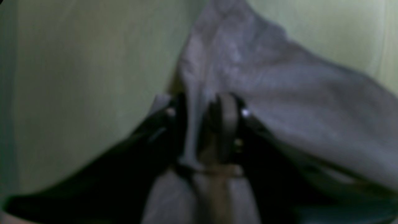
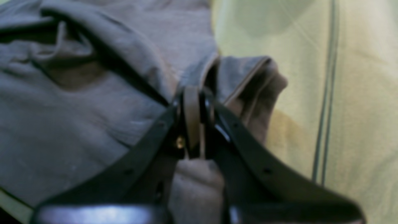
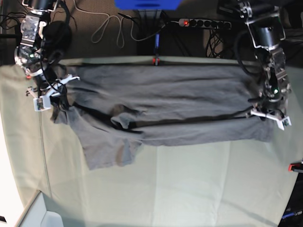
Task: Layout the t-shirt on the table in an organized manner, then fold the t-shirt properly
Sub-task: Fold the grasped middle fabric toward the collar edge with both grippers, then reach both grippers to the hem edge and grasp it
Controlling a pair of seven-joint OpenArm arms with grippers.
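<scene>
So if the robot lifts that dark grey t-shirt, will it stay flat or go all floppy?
Probably floppy: the dark grey cotton t-shirt already sags in folds and wrinkles between the two grippers. It likely bunches where pinched, as at the right gripper. It looks light, so a push would probably crumple it rather than slide it whole.

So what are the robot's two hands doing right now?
Left gripper: slightly open, the t-shirt between its jaws.
Right gripper: shut on the t-shirt.
</scene>
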